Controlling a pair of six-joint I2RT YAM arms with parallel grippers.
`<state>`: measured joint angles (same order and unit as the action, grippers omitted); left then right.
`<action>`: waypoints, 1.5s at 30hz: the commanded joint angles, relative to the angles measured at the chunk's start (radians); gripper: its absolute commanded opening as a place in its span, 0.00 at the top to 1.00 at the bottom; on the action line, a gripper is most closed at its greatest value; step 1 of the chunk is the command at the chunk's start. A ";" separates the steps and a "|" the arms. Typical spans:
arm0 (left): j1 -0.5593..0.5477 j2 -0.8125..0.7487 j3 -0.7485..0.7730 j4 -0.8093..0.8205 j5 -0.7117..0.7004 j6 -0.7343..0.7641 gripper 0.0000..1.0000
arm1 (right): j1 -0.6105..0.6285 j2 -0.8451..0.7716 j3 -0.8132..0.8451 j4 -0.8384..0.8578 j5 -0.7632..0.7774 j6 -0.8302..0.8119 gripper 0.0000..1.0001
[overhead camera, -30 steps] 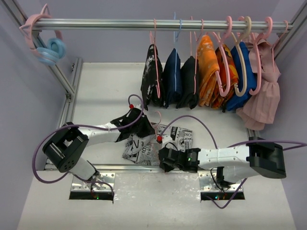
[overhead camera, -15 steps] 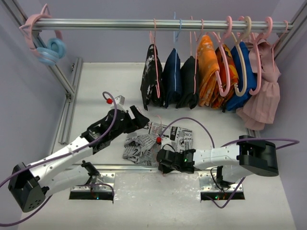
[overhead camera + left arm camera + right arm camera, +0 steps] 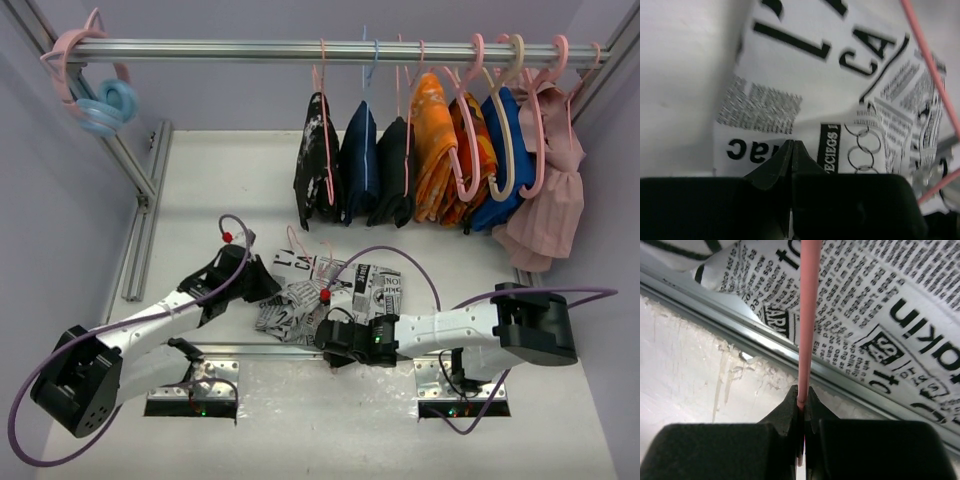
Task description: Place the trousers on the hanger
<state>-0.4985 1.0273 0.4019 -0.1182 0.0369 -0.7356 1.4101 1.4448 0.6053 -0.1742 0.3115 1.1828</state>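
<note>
The trousers, white with black newspaper print, lie crumpled on the table in front of the arms. They fill the left wrist view and the top of the right wrist view. The hanger, a thin pale-pink wire, lies across them, and it also shows in the left wrist view. My right gripper is shut on the hanger wire at the near table edge. My left gripper sits low at the trousers' left edge, its tips together over the cloth.
A rail at the back carries a black speckled garment, dark blue, orange and blue clothes and a pink dress. Blue headphones hang at its left end. A metal strip edges the table front.
My left arm has moved left, to the trousers' left edge. The trousers' upper left part with large letters now shows. My right gripper shifted slightly left.
</note>
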 commanded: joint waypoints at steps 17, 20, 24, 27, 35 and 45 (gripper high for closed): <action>-0.335 0.253 -0.087 0.553 0.291 -0.139 1.00 | 0.026 -0.042 -0.010 -0.024 0.058 0.049 1.00; -0.336 0.148 -0.059 0.421 0.246 -0.104 1.00 | 0.026 -0.049 -0.016 -0.027 0.066 0.037 1.00; -0.335 -0.026 0.031 0.246 0.227 -0.042 1.00 | 0.025 -0.052 -0.015 -0.038 0.091 0.021 1.00; -0.335 -0.145 0.115 0.053 0.186 -0.001 1.00 | 0.024 -0.055 -0.013 -0.057 0.107 0.022 1.00; -0.314 -0.168 0.195 -0.269 -0.375 -0.038 1.00 | 0.024 -0.108 0.001 -0.094 0.129 0.017 1.00; -0.293 0.067 -0.081 0.233 0.029 -0.078 1.00 | 0.053 -0.059 0.042 0.016 0.053 -0.028 1.00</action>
<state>-0.7827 1.0382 0.4109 -0.1769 -0.1346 -0.7754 1.4339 1.3462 0.5922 -0.2525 0.3732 1.1781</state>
